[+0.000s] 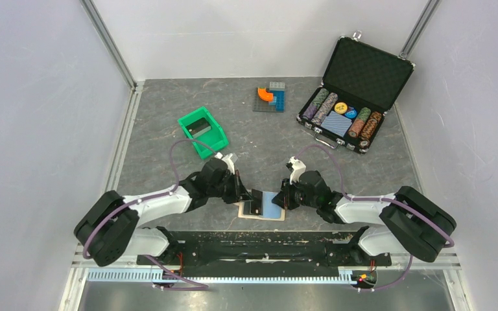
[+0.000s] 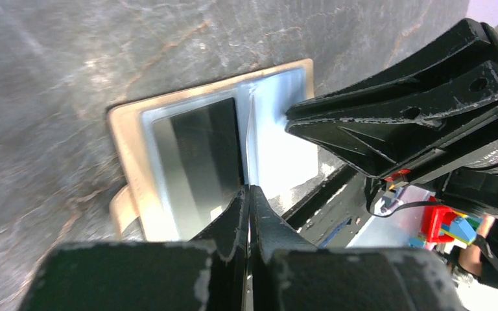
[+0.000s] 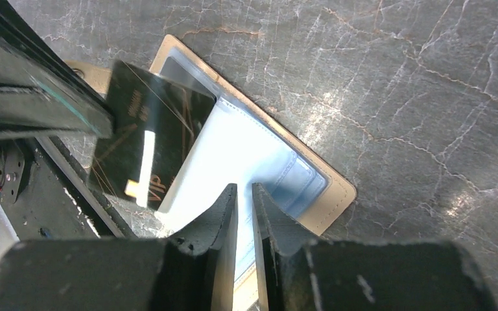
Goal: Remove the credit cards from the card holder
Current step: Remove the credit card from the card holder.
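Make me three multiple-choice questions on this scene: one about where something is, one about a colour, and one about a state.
1. Where does the card holder lie?
A. by the far wall
B. at the table's near edge, between the left gripper and the right gripper
C. in the far right corner

2. What colour is the card holder's inside?
A. light blue
B. red
C. yellow

3. How do the left gripper's jaws stand?
A. wide open
B. out of view
C. shut

Answers:
1 B: the top view shows it between both tips.
2 A: pale blue pockets show in both wrist views.
3 C: its fingers meet, seemingly pinching the credit card.
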Robot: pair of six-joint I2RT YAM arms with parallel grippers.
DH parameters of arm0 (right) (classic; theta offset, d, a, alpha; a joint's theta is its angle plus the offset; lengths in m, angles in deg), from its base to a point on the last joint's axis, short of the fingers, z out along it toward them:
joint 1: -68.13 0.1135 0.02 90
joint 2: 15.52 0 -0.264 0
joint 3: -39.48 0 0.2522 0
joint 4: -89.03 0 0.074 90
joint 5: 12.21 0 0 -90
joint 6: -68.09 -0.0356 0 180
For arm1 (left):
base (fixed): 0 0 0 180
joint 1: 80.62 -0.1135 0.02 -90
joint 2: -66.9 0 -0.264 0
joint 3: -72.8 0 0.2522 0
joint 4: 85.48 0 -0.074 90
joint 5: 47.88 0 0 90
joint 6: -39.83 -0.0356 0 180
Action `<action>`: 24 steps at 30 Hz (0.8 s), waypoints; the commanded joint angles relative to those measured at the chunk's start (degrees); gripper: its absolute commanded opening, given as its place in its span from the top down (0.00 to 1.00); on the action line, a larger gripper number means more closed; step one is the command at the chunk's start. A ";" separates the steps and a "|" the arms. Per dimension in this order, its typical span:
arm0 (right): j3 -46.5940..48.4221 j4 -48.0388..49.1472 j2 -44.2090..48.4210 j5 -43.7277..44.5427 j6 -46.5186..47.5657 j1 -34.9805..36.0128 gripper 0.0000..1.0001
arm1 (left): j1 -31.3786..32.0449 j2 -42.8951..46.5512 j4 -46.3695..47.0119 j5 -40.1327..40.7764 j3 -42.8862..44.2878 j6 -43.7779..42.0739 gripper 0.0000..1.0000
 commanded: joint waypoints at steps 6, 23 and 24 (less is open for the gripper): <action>3.66 -8.28 5.07 0.58 6.92 -0.09 0.80 | -4.06 11.61 -17.94 4.72 5.91 -9.44 0.98; 10.52 -14.57 20.61 -25.09 20.52 -4.31 0.39 | -3.81 17.41 -19.79 -22.41 11.48 -18.15 0.98; 10.60 -14.48 20.85 -26.54 20.46 -4.34 0.38 | -3.66 17.50 -18.36 -24.12 11.08 -17.44 0.98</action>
